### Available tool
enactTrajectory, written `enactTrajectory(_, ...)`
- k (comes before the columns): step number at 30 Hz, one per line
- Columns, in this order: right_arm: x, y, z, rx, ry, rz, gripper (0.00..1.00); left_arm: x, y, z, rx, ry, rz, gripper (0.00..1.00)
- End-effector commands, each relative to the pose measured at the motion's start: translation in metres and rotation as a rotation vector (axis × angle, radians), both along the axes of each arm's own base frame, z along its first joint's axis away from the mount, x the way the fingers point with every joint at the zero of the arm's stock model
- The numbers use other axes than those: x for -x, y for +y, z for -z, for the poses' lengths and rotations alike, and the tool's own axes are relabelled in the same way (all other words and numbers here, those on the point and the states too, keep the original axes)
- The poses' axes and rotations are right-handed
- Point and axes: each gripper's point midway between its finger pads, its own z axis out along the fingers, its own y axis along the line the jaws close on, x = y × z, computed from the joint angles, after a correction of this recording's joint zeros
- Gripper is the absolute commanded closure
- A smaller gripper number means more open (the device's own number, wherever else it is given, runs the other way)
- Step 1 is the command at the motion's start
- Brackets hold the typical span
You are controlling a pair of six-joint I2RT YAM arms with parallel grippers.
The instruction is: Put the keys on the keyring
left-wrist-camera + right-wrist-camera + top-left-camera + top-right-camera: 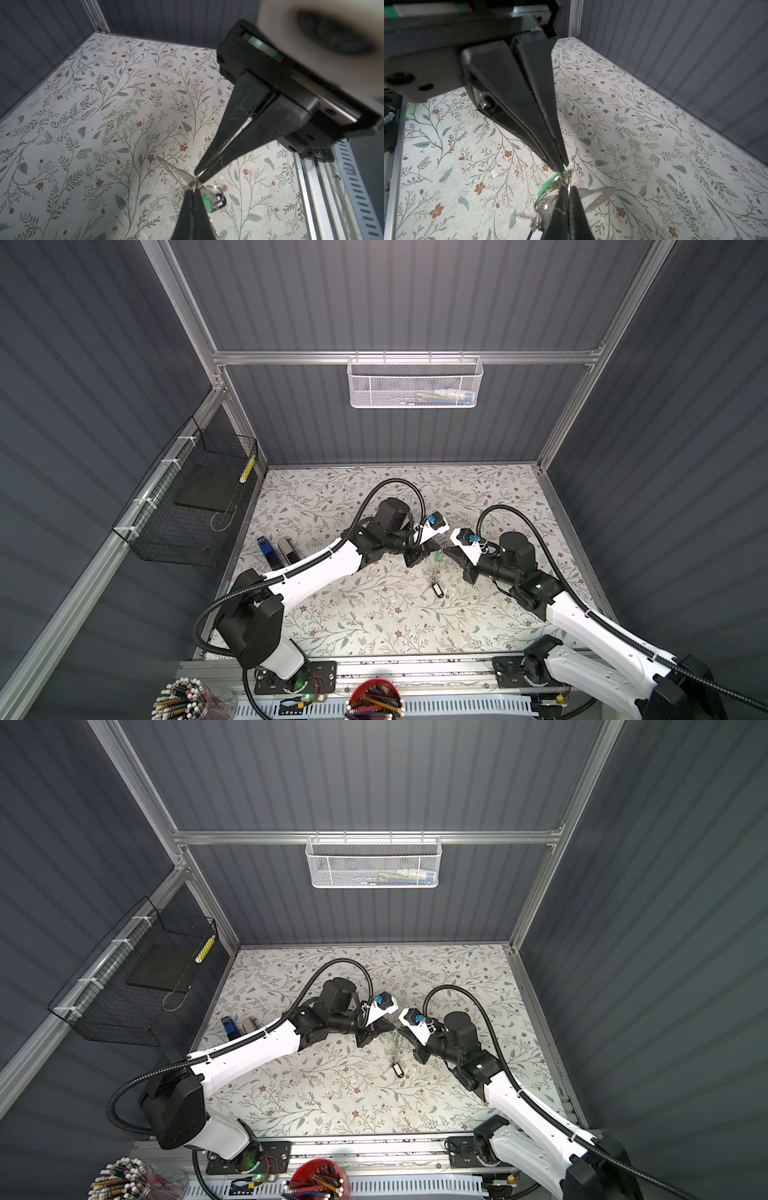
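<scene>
Both grippers meet tip to tip above the middle of the floral mat (353, 614). My left gripper (439, 548) (192, 187) is shut on a thin wire loop of the keyring (175, 170), a flat grey pointed piece raised off the mat. My right gripper (447, 550) (568, 187) is shut on the same wire loop, with the keyring (598, 195) beside its tips. A key's green tag (436, 558) (548, 186) hangs at the pinch. Lower down sits the black-rimmed clear tag (436, 590) (220, 200); a silver key (548, 206) hangs between them.
A blue stapler (265, 549) and a grey stapler (289, 549) lie at the mat's left edge. A black wire basket (187, 506) hangs on the left wall, a white mesh basket (415, 383) on the back wall. Pencil cups (376, 697) stand in front.
</scene>
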Motion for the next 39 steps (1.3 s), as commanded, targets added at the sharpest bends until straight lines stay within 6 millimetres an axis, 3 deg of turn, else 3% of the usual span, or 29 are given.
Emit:
enactTrajectory(1, 0.003, 0.008, -0.011, -0.036, -0.012, -0.019, 1.00, -0.015, -0.003, -0.015, 0.054, -0.035, -0.096, 1.00)
enactTrajectory(8, -0.001, 0.012, -0.012, -0.035, 0.013, 0.013, 1.00, -0.022, -0.010, -0.017, 0.081, -0.040, -0.188, 1.00)
enactTrajectory(15, -0.008, 0.009, -0.007, -0.030, 0.034, 0.078, 1.00, -0.034, -0.003, -0.028, 0.135, -0.046, -0.306, 1.00)
enactTrajectory(24, -0.009, 0.018, -0.005, -0.051, 0.077, 0.092, 1.00, -0.041, -0.006, -0.037, 0.202, -0.030, -0.350, 1.00)
enactTrajectory(32, -0.002, 0.014, -0.002, -0.055, 0.047, 0.105, 1.00, -0.045, 0.008, -0.039, 0.204, -0.036, -0.426, 1.00)
enactTrajectory(39, 0.000, 0.007, -0.011, -0.081, -0.029, 0.120, 1.00, -0.045, 0.015, -0.035, 0.206, 0.000, -0.443, 1.00)
